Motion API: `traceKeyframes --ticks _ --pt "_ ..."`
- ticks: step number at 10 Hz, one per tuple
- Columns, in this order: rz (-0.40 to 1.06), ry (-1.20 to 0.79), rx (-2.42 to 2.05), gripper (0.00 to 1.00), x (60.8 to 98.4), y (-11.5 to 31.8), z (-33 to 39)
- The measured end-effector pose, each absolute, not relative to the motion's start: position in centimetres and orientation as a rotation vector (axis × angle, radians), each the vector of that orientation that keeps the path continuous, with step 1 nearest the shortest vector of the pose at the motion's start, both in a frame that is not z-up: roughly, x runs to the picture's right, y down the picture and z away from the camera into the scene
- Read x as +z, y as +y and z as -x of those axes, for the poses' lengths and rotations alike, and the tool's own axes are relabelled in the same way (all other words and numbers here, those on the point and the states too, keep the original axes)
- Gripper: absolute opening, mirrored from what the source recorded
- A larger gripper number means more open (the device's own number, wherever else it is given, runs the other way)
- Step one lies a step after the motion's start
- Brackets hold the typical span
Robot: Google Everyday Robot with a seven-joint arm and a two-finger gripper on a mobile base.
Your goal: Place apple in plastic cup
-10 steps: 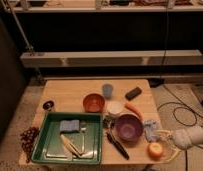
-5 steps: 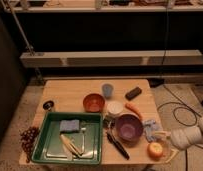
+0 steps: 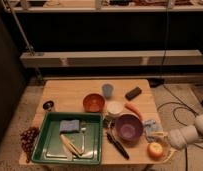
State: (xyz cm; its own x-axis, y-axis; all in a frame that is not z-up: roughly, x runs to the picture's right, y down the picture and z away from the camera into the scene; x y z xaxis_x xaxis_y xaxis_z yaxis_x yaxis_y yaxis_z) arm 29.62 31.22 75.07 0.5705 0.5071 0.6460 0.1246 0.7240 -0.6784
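Camera view: your gripper point(image 3: 167, 142) sits just right of the apple point(image 3: 155, 150) at the table's point(image 3: 65, 92) near right corner, grip state impossible to tell, both barely shifted from half a second ago, so the plastic cup point(image 3: 108, 90), far-left of it, still waits empty.

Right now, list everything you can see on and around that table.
apple: one, yellow-orange, table's front right corner
plastic cup: one, light blue, back centre
orange-brown bowl: one, orange-brown, centre
white cup: one, white, right of that bowl
carrot: one, orange, right of white cup
purple bowl: one, purple, in front of carrot
tray: one, green, front left
grapes: one bunch, dark, left of tray
black block: one, black, back right
gripper: one, pale, just right of apple
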Motion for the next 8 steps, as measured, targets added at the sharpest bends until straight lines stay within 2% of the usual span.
traceKeyframes --ticks 1,2,4,5,7,8 --pt "0.756 -0.958 0.254 0.58 75.1 31.3 -29.6" --pt "0.762 -0.961 0.259 0.45 75.0 31.4 -29.6" --pt "0.773 -0.966 0.262 0.28 74.8 31.5 -29.5" --pt "0.776 -0.973 0.26 0.16 74.6 31.3 -29.2" --pt "0.759 -0.99 0.254 0.01 73.1 30.1 -29.2" --pt "0.744 -0.999 0.246 0.0 71.6 29.0 -29.1"
